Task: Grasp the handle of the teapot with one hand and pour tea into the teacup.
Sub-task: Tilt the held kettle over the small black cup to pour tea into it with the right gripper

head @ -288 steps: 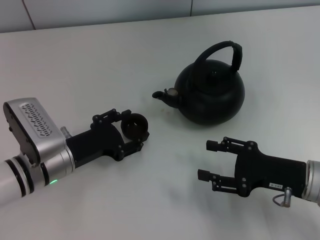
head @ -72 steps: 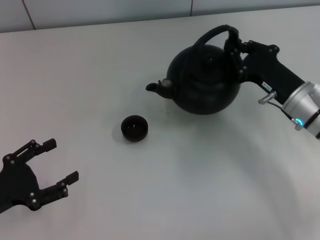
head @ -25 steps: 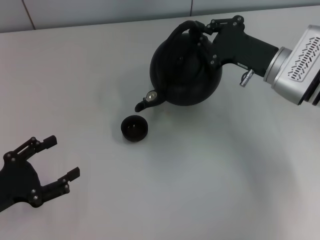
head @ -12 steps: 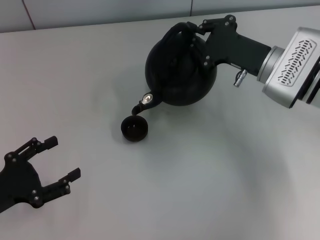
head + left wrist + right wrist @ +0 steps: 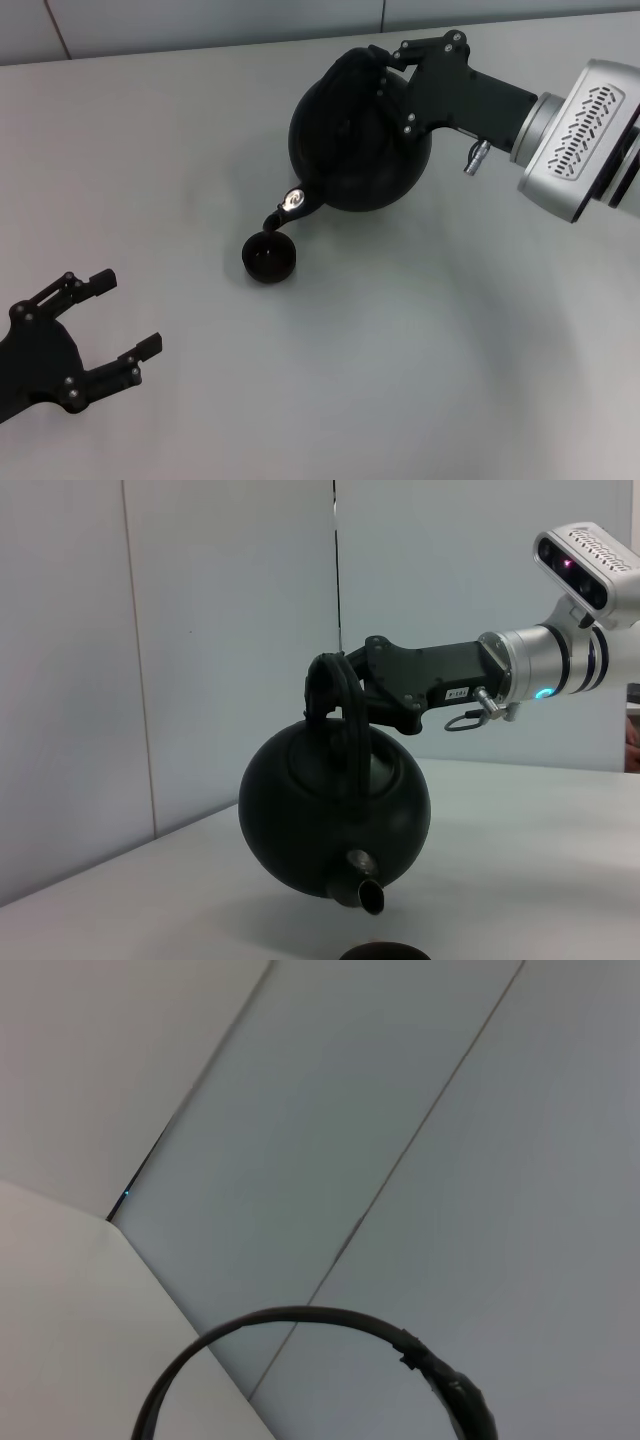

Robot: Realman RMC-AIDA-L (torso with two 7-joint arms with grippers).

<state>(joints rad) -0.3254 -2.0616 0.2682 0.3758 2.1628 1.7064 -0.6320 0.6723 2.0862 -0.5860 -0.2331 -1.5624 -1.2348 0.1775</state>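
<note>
Near the table's [image 5: 420, 380] front left corner the left gripper [image 5: 105, 320] hovers idle, its fingers spread and holding nothing. Farther in, left of the table's middle, the teacup [image 5: 269, 257] stands upright on the bare surface. Just above and behind it the teapot [image 5: 355, 150] hangs in the air, tipped forward so that its spout [image 5: 285, 208] points down over the cup's far rim. Toward the far edge the right gripper [image 5: 392, 62] reaches in from the right side, clenched around the handle [image 5: 345, 715] at the top of the pot
</note>
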